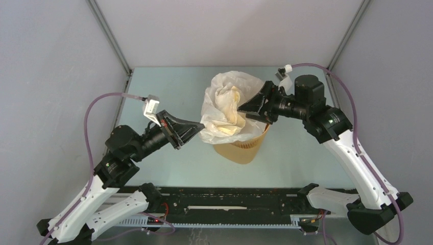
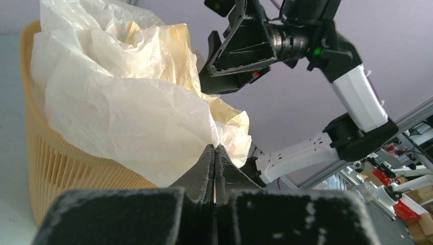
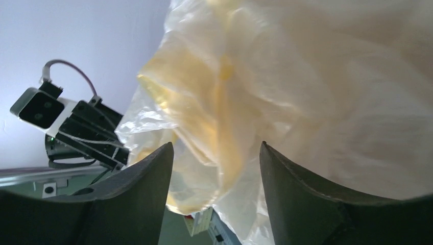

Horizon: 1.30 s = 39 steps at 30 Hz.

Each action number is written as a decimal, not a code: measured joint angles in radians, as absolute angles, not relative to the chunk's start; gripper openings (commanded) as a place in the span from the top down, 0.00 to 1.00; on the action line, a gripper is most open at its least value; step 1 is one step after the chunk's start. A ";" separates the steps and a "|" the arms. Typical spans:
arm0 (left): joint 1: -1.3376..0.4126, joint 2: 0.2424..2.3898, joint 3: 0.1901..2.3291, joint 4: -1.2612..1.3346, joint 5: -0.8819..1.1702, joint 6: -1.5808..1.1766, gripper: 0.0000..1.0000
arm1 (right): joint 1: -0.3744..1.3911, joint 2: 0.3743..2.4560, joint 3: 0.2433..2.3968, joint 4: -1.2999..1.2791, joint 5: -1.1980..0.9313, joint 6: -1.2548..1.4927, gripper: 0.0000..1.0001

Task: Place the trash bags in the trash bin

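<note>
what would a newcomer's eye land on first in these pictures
The crinkly cream-white trash bag billows out of the orange-yellow trash bin in the middle of the table, spreading wider than the bin's mouth. The left gripper is shut on the bag's left edge. The right gripper stands open against the bag's right side, with film bulging between its fingers.

A pale green tabletop (image 1: 204, 168) sits between plain grey walls (image 1: 46, 51); a metal frame post (image 1: 110, 35) rises at each far corner.
</note>
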<state>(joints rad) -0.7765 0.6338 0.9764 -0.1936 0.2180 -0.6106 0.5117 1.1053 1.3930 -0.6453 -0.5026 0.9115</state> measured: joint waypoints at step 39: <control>-0.776 0.543 0.878 -0.169 0.066 -0.630 1.00 | 0.646 1.494 1.401 -0.686 0.044 0.420 0.57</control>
